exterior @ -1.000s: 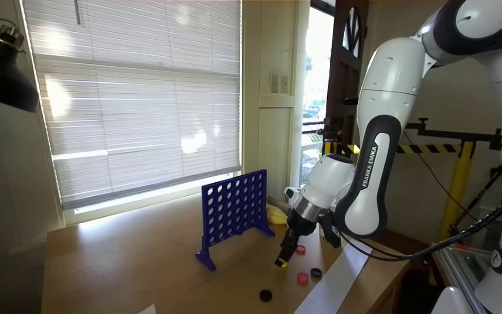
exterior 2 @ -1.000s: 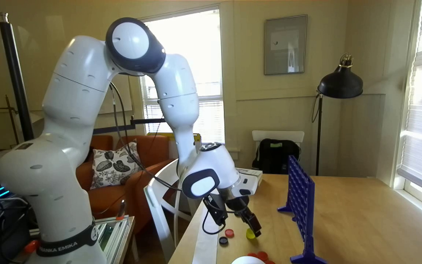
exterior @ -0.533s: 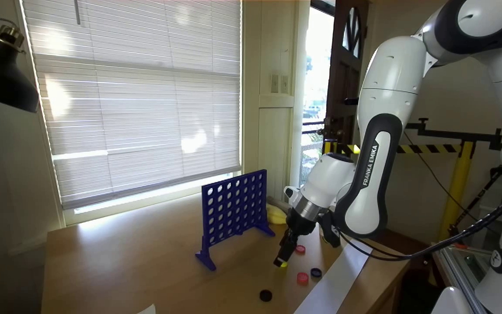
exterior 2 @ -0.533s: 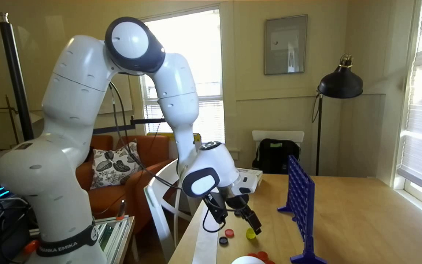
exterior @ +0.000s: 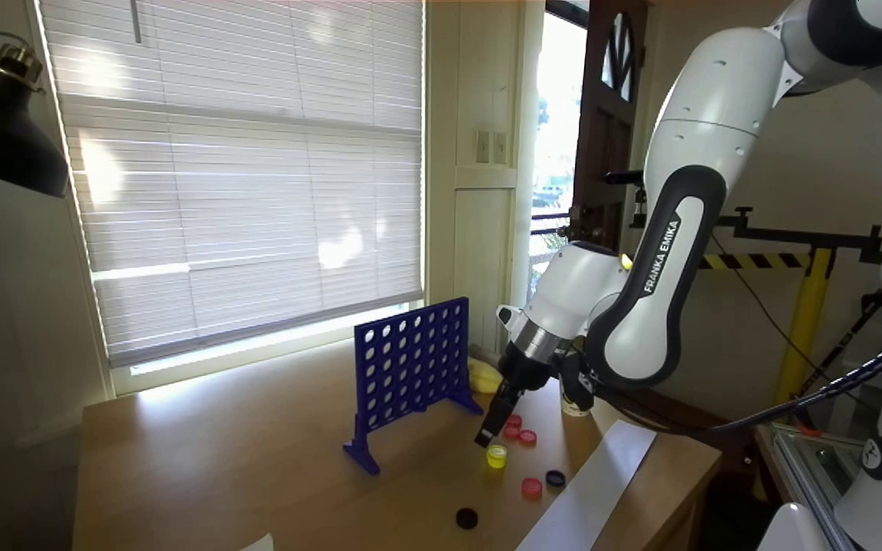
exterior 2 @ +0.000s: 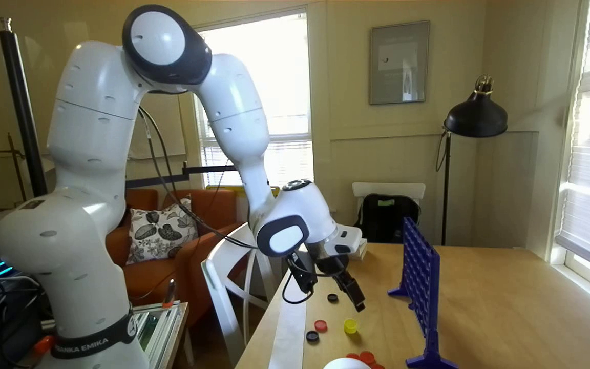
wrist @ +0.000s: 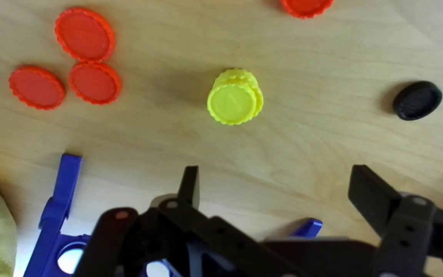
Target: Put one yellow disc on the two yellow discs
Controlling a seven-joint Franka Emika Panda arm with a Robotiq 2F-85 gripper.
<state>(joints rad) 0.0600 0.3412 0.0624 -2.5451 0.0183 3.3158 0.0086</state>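
Note:
The yellow discs stand in one short stack on the wooden table. In the wrist view the one yellow disc on top [wrist: 232, 104] lies flat and slightly offset over the yellow discs beneath [wrist: 240, 75], whose scalloped edges show behind it. The lower discs are mostly hidden, so which are the pair is hard to tell. The stack also shows in both exterior views [exterior: 496, 457] [exterior 2: 350, 326]. My gripper [wrist: 275, 169] is open with nothing between its fingers. In both exterior views its tips [exterior: 484, 438] [exterior 2: 360, 306] are above the table, near the stack and apart from it.
The blue grid [exterior: 413, 360] stands upright close to the gripper, its feet on the table. Red discs [wrist: 85, 34] and a black disc [wrist: 417, 100] lie around the stack. A yellow bag-like object [exterior: 485, 376] sits behind the grid. A white strip [exterior: 590, 482] runs along the table.
My gripper was down at the yellow discs, partly covering them in an exterior view. It has risen and moved back, leaving the stack standing in full view.

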